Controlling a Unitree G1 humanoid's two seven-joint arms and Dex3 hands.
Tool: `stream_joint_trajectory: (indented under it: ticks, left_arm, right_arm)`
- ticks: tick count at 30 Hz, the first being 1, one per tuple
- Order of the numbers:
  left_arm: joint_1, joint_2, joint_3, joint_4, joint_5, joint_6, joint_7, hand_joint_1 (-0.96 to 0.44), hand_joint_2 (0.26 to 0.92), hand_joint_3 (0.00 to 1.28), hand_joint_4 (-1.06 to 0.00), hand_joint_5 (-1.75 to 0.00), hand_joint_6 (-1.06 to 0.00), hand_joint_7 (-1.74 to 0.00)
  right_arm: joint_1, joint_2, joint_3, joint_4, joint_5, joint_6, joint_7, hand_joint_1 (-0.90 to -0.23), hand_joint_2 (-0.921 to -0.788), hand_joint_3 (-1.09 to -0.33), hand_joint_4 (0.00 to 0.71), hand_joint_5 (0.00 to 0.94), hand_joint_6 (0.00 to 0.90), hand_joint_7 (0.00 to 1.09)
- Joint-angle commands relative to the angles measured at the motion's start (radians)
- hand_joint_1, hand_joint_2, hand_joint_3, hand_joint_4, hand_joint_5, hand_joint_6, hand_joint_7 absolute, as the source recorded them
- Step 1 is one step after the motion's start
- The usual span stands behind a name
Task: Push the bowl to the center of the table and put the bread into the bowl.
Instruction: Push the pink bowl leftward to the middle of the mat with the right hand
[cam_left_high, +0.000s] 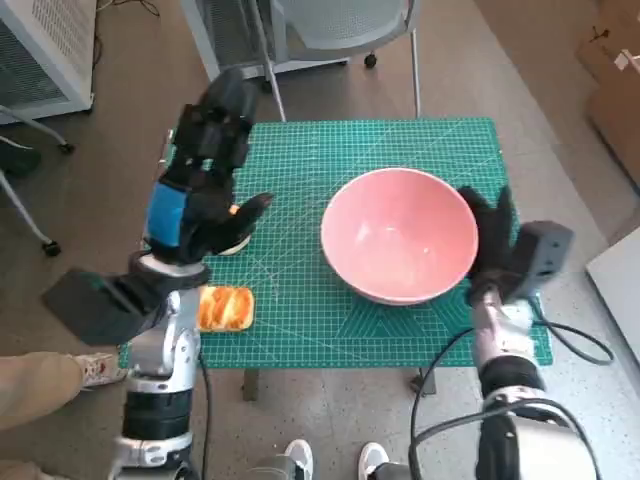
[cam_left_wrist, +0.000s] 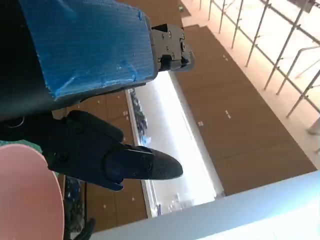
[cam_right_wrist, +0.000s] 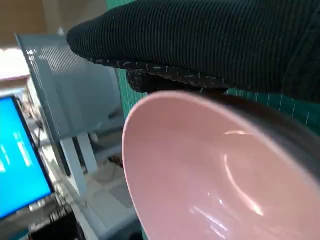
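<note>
The desk (cam_left_high: 300, 330) is small, covered by a green gridded cutting mat, and stands on a speckled floor that turns to brown board farther back. A grey mesh chair (cam_left_high: 330, 25) sits behind it, a white cabinet in the far left corner, and somebody's shoes show at the near edge.

The pink bowl (cam_left_high: 398, 236) is the biggest thing on the mat, sitting a bit right of the middle. It looks like smooth, glossy plastic or melamine: stiff, fairly light, empty, and likely to slide easily over the mat if pushed low on its wall. Pushed high at the rim, it could tip.

The right hand (cam_left_high: 492, 238), in its knitted glove, rests against the bowl's right wall, fingers (cam_right_wrist: 150, 77) outside the bowl; I judge it presses without gripping, though I cannot tell for certain.

The left hand (cam_left_high: 205, 185) hovers above the left side of the mat, fingers apart and holding nothing.

The bread (cam_left_high: 224, 307), smallest of all, lies near the front left corner, well apart from the bowl. It looks soft and light, glazed orange on top; best taken gently by its sides, or it will squash.
</note>
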Motion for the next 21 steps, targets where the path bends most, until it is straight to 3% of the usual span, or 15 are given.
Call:
stream_joint_trajectory:
  ticks: [1,16,21]
  left_arm:
    - [0.022,0.006,0.004,-0.028,0.014,0.008,0.015,-0.54,0.874,0.25,-0.02,-0.01,0.0,-0.42]
    - [0.046,0.015,0.01,-0.048,0.03,0.003,0.038,-0.54,0.883,0.23,-0.03,-0.01,0.0,-0.41]
    - [0.052,0.018,0.013,-0.05,0.04,-0.003,0.043,-0.56,0.891,0.22,-0.03,-0.01,0.0,-0.41]
  right_arm:
    - [-0.029,0.03,0.015,0.007,-0.019,0.026,0.01,-0.591,-0.921,-0.769,0.235,0.01,0.333,0.02]
    - [-0.081,0.06,0.027,0.01,-0.041,0.045,0.019,-0.575,-0.921,-0.815,0.203,0.001,0.313,0.0]
    - [-0.087,0.059,0.022,0.007,-0.035,0.048,0.026,-0.57,-0.921,-0.814,0.205,0.002,0.311,0.0]
